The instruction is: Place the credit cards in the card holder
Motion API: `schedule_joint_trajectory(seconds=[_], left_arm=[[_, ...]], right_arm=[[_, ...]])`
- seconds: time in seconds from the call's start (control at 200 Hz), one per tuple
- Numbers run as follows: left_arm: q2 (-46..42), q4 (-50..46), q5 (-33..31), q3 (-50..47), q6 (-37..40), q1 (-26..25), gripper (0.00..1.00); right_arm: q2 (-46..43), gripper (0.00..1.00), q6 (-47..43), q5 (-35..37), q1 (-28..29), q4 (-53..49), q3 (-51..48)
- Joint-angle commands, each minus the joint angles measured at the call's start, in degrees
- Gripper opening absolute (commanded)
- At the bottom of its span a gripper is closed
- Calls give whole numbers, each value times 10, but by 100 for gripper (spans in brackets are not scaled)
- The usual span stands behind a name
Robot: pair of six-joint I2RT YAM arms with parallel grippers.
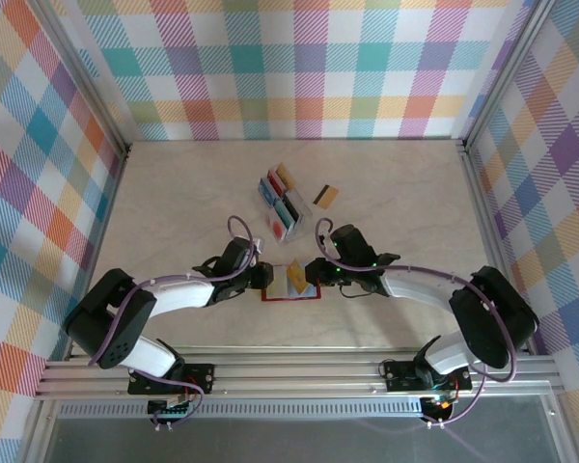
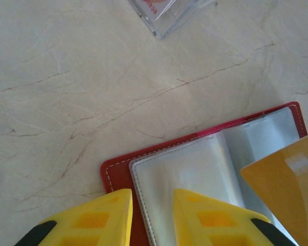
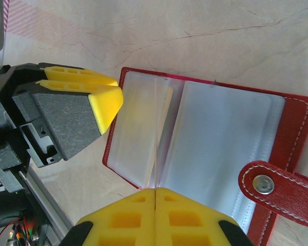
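Note:
The red card holder (image 1: 291, 293) lies open on the table between both arms, its clear inner pockets (image 2: 185, 174) facing up and its snap tab (image 3: 277, 187) at the right end. My right gripper (image 3: 155, 190) is shut on a gold credit card (image 2: 287, 189), held edge-on (image 3: 166, 113) and tilted over the holder's middle fold. My left gripper (image 2: 153, 195) stands partly open, its yellow fingers straddling the holder's left edge (image 2: 115, 171). From above, the left gripper (image 1: 263, 276) and right gripper (image 1: 317, 275) flank the holder.
A clear slotted rack (image 1: 280, 207) with several coloured cards stands behind the holder, its corner (image 2: 167, 13) showing in the left wrist view. A gold card with a dark stripe (image 1: 325, 197) lies flat to the rack's right. Checkered walls enclose the marble table.

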Motion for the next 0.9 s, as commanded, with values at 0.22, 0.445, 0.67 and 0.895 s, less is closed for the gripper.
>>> schedule_joint_trajectory(seconds=[0.22, 0.445, 0.67, 0.895], left_arm=[[14, 32, -18, -32, 4, -7, 25], [12, 33, -19, -34, 3, -9, 24], [16, 36, -19, -36, 2, -9, 23], [23, 41, -18, -37, 2, -9, 23]], right_arm=[[26, 0, 11, -4, 3, 10, 3], [29, 0, 13, 0, 3, 8, 2], [19, 0, 18, 11, 3, 2, -4], [20, 0, 23, 1, 3, 13, -15]])
